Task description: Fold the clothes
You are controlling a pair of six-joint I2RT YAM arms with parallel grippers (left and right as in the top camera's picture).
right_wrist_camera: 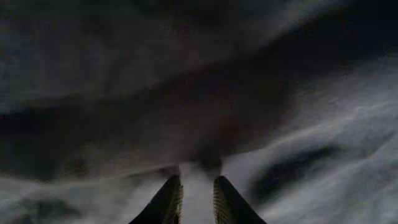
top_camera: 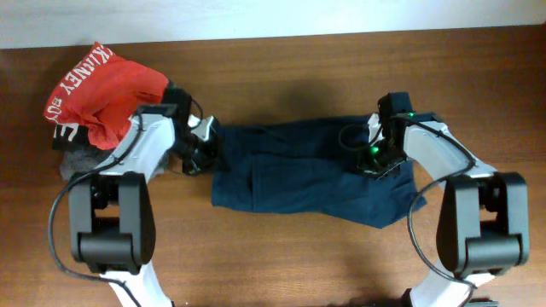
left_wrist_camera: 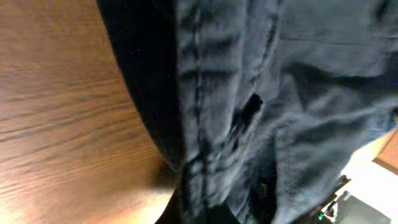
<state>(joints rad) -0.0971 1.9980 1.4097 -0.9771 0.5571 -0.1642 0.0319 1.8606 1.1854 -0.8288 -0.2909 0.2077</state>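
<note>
Clothes [top_camera: 299, 175] lay on the table [top_camera: 281, 260], long axis left to right, one end at each arm. Left gripper [top_camera: 203, 152] was closed tight, apparently pinching the left edge. Right gripper [right_wrist_camera: 197, 185] nipped a fold near the right end, fingers barely apart.

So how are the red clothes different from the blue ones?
The red garment has white letters; the blue garment is plain. The red garment is bunched up at the left; the blue garment lies spread out in the middle. Both are soft cloth on the table.
</note>
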